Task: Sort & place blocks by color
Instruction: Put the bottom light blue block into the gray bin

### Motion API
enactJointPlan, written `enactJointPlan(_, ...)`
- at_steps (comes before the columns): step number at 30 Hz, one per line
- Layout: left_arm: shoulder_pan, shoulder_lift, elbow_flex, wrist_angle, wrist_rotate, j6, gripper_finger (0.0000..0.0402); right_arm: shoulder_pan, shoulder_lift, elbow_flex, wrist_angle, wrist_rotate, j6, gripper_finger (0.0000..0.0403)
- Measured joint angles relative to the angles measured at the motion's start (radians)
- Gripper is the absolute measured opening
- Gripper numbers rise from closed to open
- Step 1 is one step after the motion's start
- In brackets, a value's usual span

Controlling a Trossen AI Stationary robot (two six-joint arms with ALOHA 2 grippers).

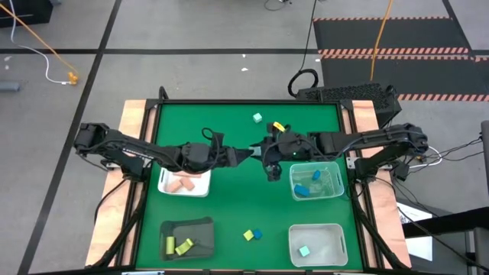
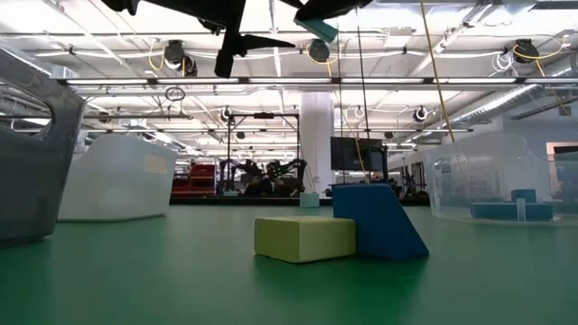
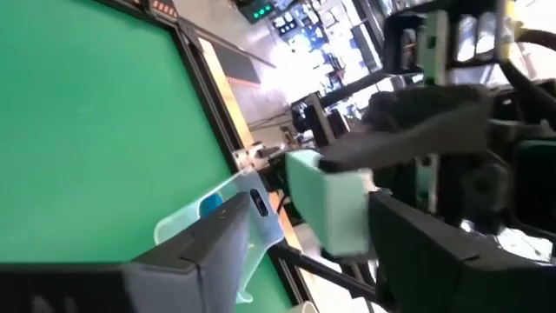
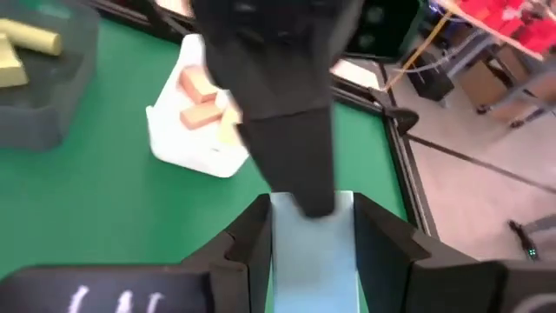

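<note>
Apparently right end effector (image 4: 313, 235) is clamped on mint block (image 4: 311, 252) at frame centre; light, rigid, smooth: hold flat sides. Left end effector (image 1: 248, 153) state: open; whether moving, cannot tell.

Around your green table (image 1: 229, 137) you see grey concrete floor (image 1: 191, 30) crossed by dark lines, black hazard-edged mats (image 1: 397, 34) upper right, and bright ceiling strip lights (image 2: 271, 81) beyond.
</note>
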Motion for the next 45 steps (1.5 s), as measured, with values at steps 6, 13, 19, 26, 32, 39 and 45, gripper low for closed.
enactJointPlan(6,-0.002,0.000,0.000,0.011,0.027,0.003,0.0172,0.006,0.000,0.000,-0.084,0.004,0.173,0.0111)
enactJointPlan(13,-0.004,0.000,0.000,0.005,0.029,0.062,0.0173,0.055,-0.024,0.000,-0.441,-0.004,0.473,0.0111)
enactJointPlan(19,0.014,-0.001,0.000,-0.145,0.030,0.106,0.0208,0.160,-0.047,0.000,-0.733,-0.176,0.741,0.0116)
enactJointPlan(26,0.045,-0.001,0.000,-0.422,0.030,0.090,0.0234,0.316,-0.051,0.000,-0.864,-0.267,0.896,0.0113)
enactJointPlan(32,0.036,-0.001,0.000,-0.456,0.116,0.156,0.0234,0.503,-0.051,0.000,-0.853,-0.267,0.877,0.0115)
enactJointPlan(39,-0.062,0.006,0.000,-0.452,0.340,0.457,0.0235,0.697,-0.042,-0.007,-0.563,-0.241,1.020,0.0117)
enactJointPlan(45,-0.170,0.006,0.000,-0.448,0.298,0.632,0.0235,0.746,-0.041,-0.102,-0.315,-0.207,1.211,0.0119)
